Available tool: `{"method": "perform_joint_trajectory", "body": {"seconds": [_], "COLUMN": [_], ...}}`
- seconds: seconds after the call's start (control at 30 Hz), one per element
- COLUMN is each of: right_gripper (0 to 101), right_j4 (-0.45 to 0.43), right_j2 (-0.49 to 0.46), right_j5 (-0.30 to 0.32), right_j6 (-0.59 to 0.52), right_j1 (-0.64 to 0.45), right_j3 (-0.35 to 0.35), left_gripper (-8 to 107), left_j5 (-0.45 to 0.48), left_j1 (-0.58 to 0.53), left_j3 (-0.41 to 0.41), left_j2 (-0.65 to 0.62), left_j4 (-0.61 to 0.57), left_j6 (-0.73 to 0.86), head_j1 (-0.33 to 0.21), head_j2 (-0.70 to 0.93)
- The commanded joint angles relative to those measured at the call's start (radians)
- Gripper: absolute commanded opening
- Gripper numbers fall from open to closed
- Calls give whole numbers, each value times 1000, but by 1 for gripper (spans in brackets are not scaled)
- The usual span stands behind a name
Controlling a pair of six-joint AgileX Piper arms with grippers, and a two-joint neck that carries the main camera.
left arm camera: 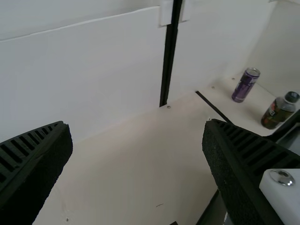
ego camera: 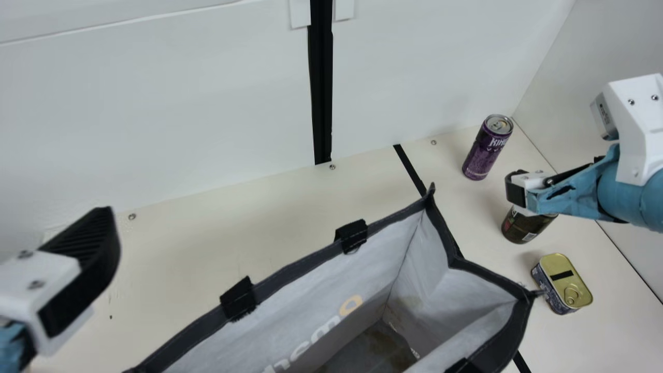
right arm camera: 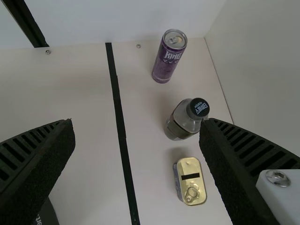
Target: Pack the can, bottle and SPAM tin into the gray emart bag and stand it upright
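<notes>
The gray bag (ego camera: 399,259) stands with its mouth gaping at the bottom of the main view. Right of it are the upright purple can (ego camera: 487,147), the bottle (ego camera: 525,225) and the SPAM tin (ego camera: 563,284). My right gripper (ego camera: 518,191) hangs over the bottle, hiding its top. In the right wrist view my right gripper (right arm camera: 137,140) is open and empty, with the bottle (right arm camera: 183,119), can (right arm camera: 169,56) and tin (right arm camera: 190,181) beyond its fingers. My left gripper (ego camera: 83,269) is at the main view's left edge; in the left wrist view my left gripper (left arm camera: 138,136) is open, holding nothing.
A white wall (ego camera: 166,114) with a black vertical strip (ego camera: 322,83) runs behind the cream table (ego camera: 207,238). Another wall (ego camera: 606,46) bounds the right side. Black tape (ego camera: 409,168) crosses the table beside the bag.
</notes>
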Motion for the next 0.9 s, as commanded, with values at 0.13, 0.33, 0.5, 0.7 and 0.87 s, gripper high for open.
{"method": "perform_joint_trajectory", "body": {"seconds": [0.13, 0.33, 0.5, 0.7, 0.87], "right_gripper": [95, 95, 95, 95, 95], "right_j4": [0, 0, 0, 0, 0], "right_j2": [0, 0, 0, 0, 0], "right_j5": [0, 0, 0, 0, 0], "right_j6": [0, 0, 0, 0, 0], "right_j1": [0, 0, 0, 0, 0], "right_j3": [0, 0, 0, 0, 0], "left_gripper": [90, 90, 90, 90, 90], "left_j5": [0, 0, 0, 0, 0], "left_j1": [-30, -80, -127, -177, -216], "left_j3": [-34, -53, -63, -73, -82], "left_j2": [34, 66, 92, 125, 156], "left_j4": [-74, -103, -111, -134, -143], "left_j6": [55, 101, 126, 145, 155], "head_j1": [-21, -21, -21, -21, -21], "head_j2": [-2, -2, -2, -2, -2]}}
